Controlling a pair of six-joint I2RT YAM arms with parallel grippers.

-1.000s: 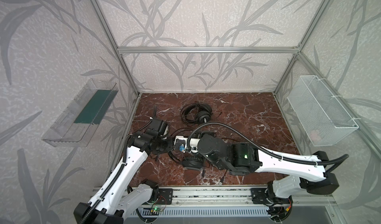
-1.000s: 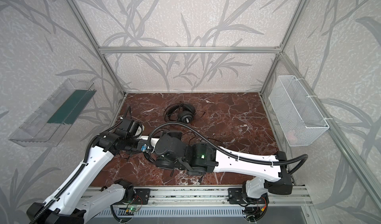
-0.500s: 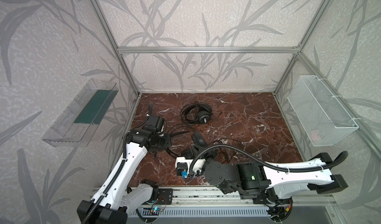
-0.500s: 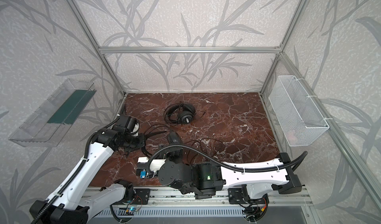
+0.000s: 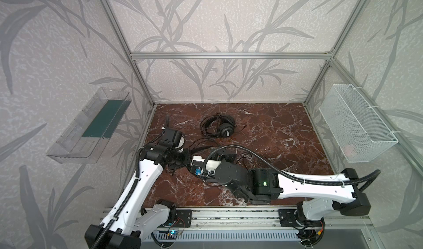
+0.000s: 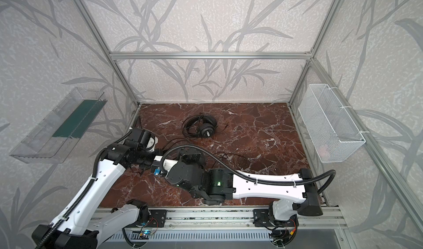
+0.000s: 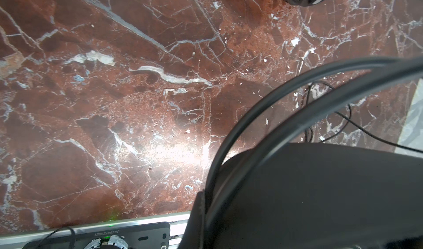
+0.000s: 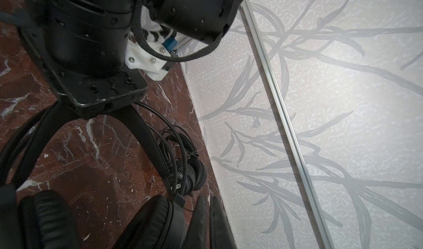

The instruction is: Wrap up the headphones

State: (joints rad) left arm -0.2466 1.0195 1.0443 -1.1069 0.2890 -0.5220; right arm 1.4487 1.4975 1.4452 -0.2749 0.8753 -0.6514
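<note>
The left jaws clamp the near headset (image 8: 151,225) by its headband (image 8: 146,138). The right jaws are pressed together beside its earcup, grip unclear. The far headset (image 5: 225,130) lies on the table (image 5: 274,133)

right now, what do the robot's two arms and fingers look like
The left arm and right arm share glossy white shell links and black round joints. A black ribbed cable hose runs along each. The right arm carries a small green light; its fingers are dark and tapered.
</note>
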